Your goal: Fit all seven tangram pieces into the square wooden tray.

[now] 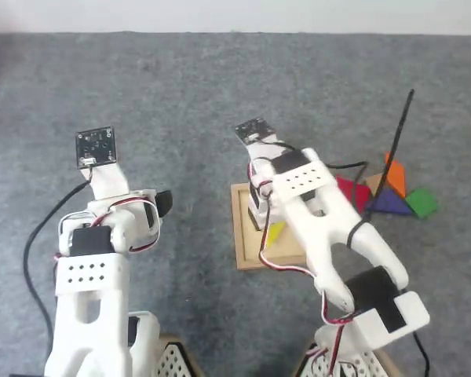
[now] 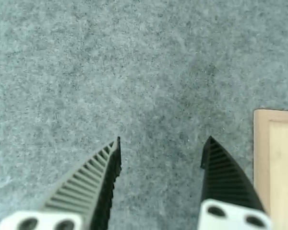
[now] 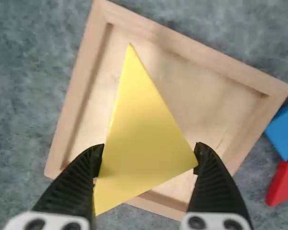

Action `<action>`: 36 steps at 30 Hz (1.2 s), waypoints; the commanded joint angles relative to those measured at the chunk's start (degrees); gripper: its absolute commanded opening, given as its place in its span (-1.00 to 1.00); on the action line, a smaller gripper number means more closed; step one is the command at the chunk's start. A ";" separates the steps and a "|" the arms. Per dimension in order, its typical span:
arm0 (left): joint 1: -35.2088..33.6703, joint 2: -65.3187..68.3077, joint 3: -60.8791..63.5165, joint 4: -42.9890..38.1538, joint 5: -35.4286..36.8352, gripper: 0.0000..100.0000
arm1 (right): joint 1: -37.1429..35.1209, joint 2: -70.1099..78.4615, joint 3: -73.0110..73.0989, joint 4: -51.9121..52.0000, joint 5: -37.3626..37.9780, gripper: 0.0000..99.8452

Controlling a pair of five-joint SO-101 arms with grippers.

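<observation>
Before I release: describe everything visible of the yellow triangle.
The yellow triangle is a flat, matte piece. The right gripper clamps it across its wide end, a finger on each side. Its tip points across the wooden tray floor; one base corner overhangs the rim nearest the gripper. Whether it rests flat is unclear.

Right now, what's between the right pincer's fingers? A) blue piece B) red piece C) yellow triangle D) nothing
C: the right wrist view shows the yellow triangle clamped in the right pincer, held over the wooden tray.
</observation>
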 commanded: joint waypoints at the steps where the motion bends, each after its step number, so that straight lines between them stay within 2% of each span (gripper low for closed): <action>1: -0.44 -0.26 -0.40 -1.14 0.09 -0.46 | -2.59 -0.57 0.79 -0.66 -0.70 -0.87; 7: -0.44 -0.26 -0.40 -1.14 0.09 -0.46 | -3.47 -0.48 1.23 -0.75 -0.53 -0.84; 12: -0.44 -0.26 -0.40 -1.14 0.09 -0.46 | -5.49 -0.66 1.23 -0.75 -0.62 -0.53; 15: -0.44 -0.26 -0.40 -1.14 0.09 -0.46 | -7.78 -0.57 1.23 -1.01 -0.62 -0.44; 26: -0.44 -0.26 -0.40 -1.49 0.00 -0.46 | -8.22 -1.10 1.23 -1.10 -0.26 -0.44; 36: -0.44 -0.26 0.75 -4.13 0.00 -0.46 | -13.85 -1.01 1.14 -2.33 -0.26 -0.44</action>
